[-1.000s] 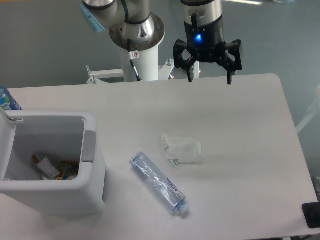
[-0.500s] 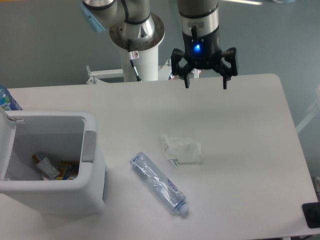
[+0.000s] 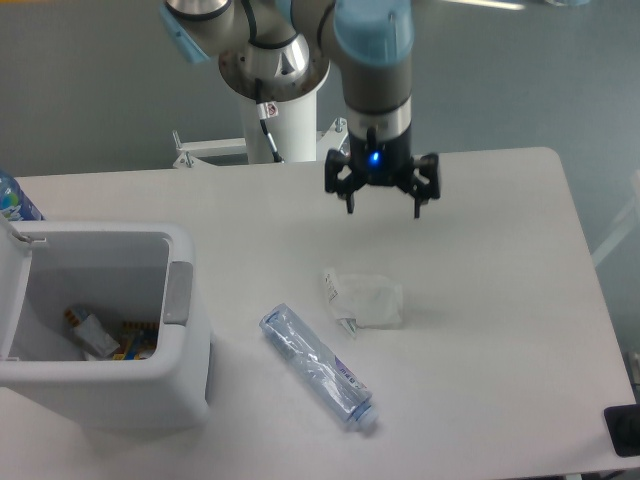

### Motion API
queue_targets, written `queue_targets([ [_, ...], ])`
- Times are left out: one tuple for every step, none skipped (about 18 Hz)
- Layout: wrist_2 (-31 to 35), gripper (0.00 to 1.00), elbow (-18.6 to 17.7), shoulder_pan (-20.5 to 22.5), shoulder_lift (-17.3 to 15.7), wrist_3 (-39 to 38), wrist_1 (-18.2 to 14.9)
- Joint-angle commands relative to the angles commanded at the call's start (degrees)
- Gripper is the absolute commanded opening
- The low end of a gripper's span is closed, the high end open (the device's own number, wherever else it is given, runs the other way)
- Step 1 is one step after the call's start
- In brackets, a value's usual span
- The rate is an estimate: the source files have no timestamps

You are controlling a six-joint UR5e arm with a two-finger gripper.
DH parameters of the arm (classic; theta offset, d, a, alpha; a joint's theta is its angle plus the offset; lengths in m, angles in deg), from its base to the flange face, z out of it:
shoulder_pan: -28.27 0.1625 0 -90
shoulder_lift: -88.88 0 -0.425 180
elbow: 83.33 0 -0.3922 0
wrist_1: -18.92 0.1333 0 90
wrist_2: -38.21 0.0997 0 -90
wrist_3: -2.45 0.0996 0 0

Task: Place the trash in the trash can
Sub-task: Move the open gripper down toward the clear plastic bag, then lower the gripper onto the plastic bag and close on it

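Observation:
A crumpled translucent-white wrapper (image 3: 364, 298) lies near the middle of the white table. Just left and nearer the front lies a flattened clear bottle (image 3: 318, 367) with a blue-printed label, its pale cap toward the front right. The white trash can (image 3: 178, 330) stands at the front left with its lid swung open to the left. My gripper (image 3: 384, 211) hangs open above the table behind the wrapper, fingers spread wide and pointing down, with nothing between them.
Colourful scraps (image 3: 105, 338) lie at the bottom of the bin. The arm's white pedestal (image 3: 280, 120) stands behind the table's back edge. A blue-labelled bottle (image 3: 14, 200) pokes in at the far left. A dark object (image 3: 625, 430) sits at the front right corner.
My gripper has come down and to the left, from above the table's back edge toward the wrapper. It stays open. The trash has not moved.

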Motion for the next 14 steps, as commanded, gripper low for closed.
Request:
queue_targets([
  [0.0,1.0,-0.17,0.0,1.23,-0.44,2.29],
  [-0.26,1.0,-0.09,0.0,2.81,-2.18,3.7],
  [-0.26,1.0,-0.09,-0.09,3.96,-5.42,4.24],
  [-0.35,1.0,0.43,-0.09,5.01,-8.24,4.42],
  [-0.35,1.0,0.87,-0.09,5.89,-10.35,4.59],
  [-0.35,1.0,0.97,-0.09,6.51,-11.94,4.68],
  [-0.35,1.0,1.23,-0.09,7.56,-12.65,4.68],
  [-0.26,1.0,1.66,-0.09,8.27,-12.75,4.68],
  [-0.26,1.0,2.1,0.0,9.06,-12.83,4.68],
  [-0.26,1.0,2.46,0.0,9.94,-12.92,4.68],
  [-0.18,1.0,2.37,0.0,10.64,-12.84,4.77],
  [-0.09,1.0,2.2,0.0,11.08,-12.92,4.77],
  [-0.17,1.0,2.02,0.0,11.18,-13.27,4.77],
  [-0.26,1.0,1.93,0.0,11.26,-13.62,4.77],
])
